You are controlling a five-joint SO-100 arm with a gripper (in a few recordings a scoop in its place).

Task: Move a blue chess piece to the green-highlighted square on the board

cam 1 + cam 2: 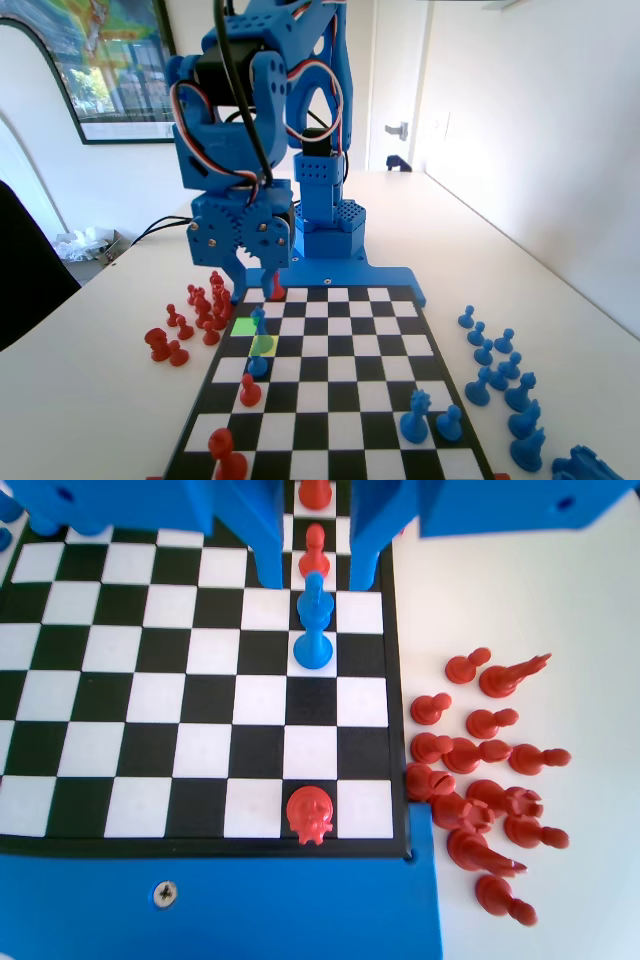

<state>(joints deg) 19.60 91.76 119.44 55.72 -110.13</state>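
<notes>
While the gripper [313, 578] hung open above the board [130, 730], the blue chess piece [313, 630] stood upright just below its spread jaws, ungrasped, beside the green-highlighted square [243, 326].

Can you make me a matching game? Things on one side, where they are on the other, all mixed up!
Things:
1. blue chess piece
2. green-highlighted square
3. heap of red pieces

Places:
A. on the table, off the board
B. between the open gripper's jaws
C. bare, at the board's left edge in the fixed view

Pairs: 1-B, 2-C, 3-A.
</notes>
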